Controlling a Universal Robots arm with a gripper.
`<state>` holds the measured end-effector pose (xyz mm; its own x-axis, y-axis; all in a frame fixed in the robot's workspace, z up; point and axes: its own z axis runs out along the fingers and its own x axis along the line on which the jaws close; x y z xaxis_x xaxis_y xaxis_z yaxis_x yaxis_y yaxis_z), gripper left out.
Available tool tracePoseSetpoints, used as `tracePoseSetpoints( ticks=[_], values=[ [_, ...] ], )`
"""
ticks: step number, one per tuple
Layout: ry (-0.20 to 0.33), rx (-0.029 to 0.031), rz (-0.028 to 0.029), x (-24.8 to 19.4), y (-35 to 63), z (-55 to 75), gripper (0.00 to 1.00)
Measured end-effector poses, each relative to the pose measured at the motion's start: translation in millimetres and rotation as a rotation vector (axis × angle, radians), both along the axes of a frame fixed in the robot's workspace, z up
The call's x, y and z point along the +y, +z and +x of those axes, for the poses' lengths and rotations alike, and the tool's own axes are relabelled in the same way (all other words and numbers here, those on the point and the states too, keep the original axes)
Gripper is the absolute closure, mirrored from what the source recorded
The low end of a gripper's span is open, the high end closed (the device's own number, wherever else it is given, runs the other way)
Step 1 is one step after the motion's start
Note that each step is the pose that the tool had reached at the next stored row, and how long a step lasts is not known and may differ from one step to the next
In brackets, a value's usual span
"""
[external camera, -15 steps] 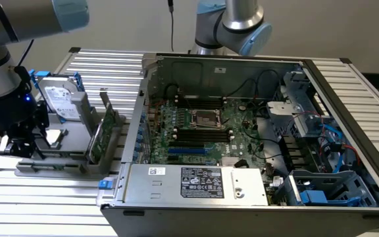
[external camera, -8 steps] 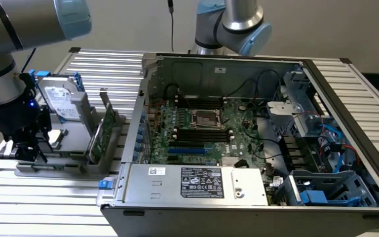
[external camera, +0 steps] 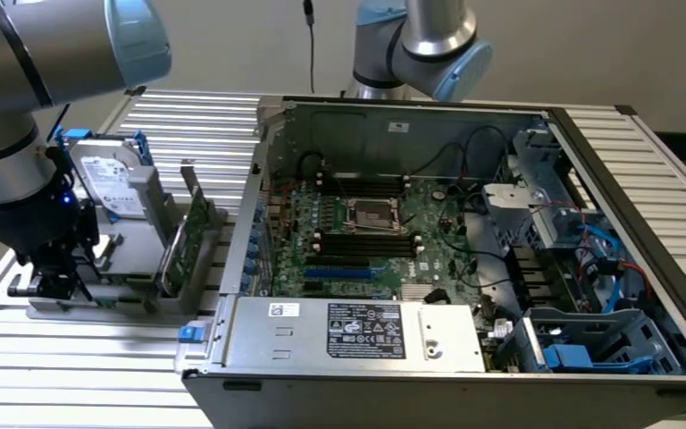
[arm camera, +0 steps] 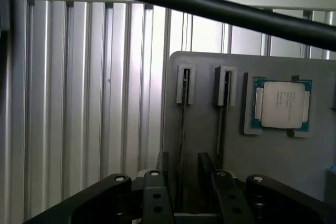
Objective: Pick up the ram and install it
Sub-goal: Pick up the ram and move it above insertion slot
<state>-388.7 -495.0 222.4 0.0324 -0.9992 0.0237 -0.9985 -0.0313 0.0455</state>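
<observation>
Ram [arm camera: 181, 124] stands on edge in a narrow slot of the grey fixture [arm camera: 273, 182] and shows as a thin line, presumably so that fingers can close on its two flat faces. The gripper [arm camera: 184, 171] hangs around it with its jaws partly open and holding nothing, one finger on each side of the stick. A second stick [arm camera: 224, 124] stands in the fixture's neighbouring slot, and past that a processor [arm camera: 282, 104] lies flat in its pocket. Beside the fixture, the open computer case [external camera: 629, 179] exposes its motherboard [external camera: 379, 268], whose black slots [external camera: 367, 239] look unfilled.
</observation>
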Motion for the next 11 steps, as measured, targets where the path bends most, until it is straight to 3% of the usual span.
tracePoseSetpoints(
  ticks=[11],
  values=[
    [0.0, 0.0, 0.0, 0.2, -20.0, 0.3, 0.64]
  ],
)
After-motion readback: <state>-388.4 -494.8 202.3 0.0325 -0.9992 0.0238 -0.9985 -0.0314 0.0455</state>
